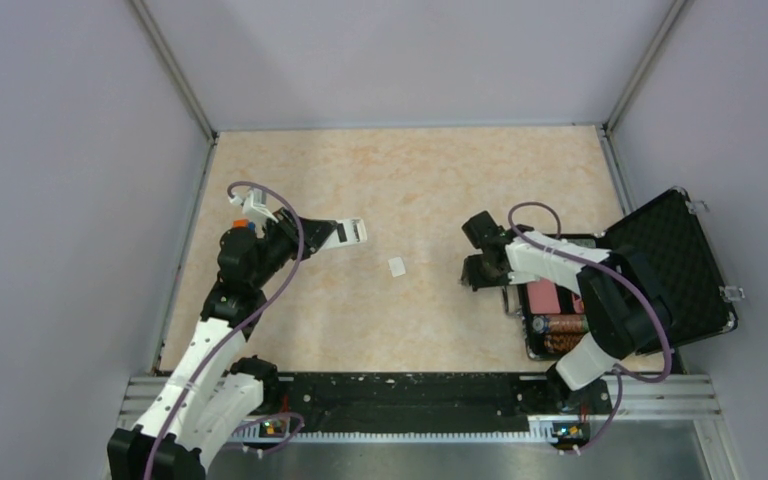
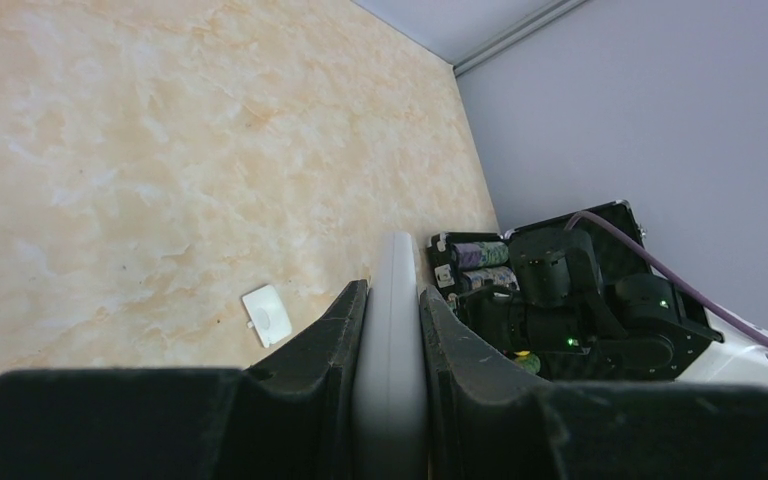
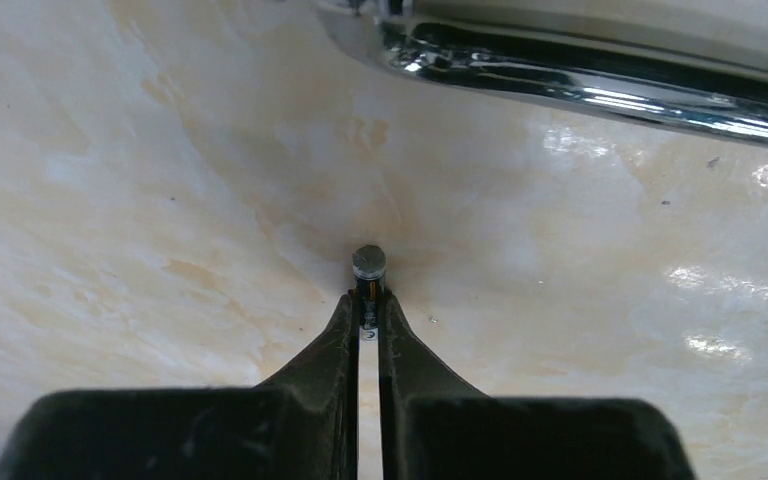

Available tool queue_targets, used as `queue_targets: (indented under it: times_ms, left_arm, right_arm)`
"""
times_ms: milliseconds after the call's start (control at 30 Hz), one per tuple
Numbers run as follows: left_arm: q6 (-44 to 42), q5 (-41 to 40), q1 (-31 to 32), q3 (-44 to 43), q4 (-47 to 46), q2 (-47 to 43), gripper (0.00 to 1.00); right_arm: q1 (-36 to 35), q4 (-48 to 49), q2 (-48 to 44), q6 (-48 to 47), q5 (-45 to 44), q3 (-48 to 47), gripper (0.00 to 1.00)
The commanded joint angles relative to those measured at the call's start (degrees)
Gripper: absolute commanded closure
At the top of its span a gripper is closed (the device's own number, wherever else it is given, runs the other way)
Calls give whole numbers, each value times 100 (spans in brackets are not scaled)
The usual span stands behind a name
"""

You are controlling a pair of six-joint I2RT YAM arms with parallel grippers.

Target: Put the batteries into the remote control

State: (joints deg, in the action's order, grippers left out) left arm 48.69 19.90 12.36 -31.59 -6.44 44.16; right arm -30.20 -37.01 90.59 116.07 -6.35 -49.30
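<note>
Pinching 1 battery (image 3: 369,264) w/ right jaws; left jaws clamp 1 remote (image 2: 392,335); 1 sm white piece (image 1: 397,266) on table (image 1: 410,180).

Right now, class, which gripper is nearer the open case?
Right. The right gripper sits just left of the case, gripping a battery; the left gripper, gripping the remote, is much farther off to its left.

Above base rail (image 1: 410,388): left arm (image 1: 200,350), right arm (image 1: 550,262) white links, black joints, purple cables (image 1: 295,235); left gripper (image 1: 348,233) black.
</note>
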Motion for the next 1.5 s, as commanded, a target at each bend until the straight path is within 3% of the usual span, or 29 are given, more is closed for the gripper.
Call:
queue_targets:
  times_ms: [0, 200, 333, 533, 667, 967, 1467]
  left_arm:
    - [-67, 42, -41, -92, -346, -13, 100]
    - [-49, 889, -42, -112, -323, 80, 100]
    - [76, 1732, -46, -174, -293, 265, 100]
    - [477, 3345, -41, -460, -403, 871, 100]
    - [585, 3832, -32, -619, -171, 1123, 100]
    - [476, 3506, 3, -1102, 1154, 1525, 100]
    - [909, 3587, 21, -509, -498, 1685, 100]
  right_arm:
    - [38, -151, 145, -921, -147, -450, 100]
    - [-12, 252, -182, -4008, -77, -952, 100]
    - [14, 1370, -801, -5851, 1316, -617, 100]
    - [-86, 1757, -1625, -7227, 3426, -765, 100]
    - [-395, 1798, -2172, -7205, 3851, -904, 100]
    - [-1181, 2192, -2415, -6231, 3972, -815, 100]
    - [-1422, 1509, -1019, -5925, 4024, -1556, 100]
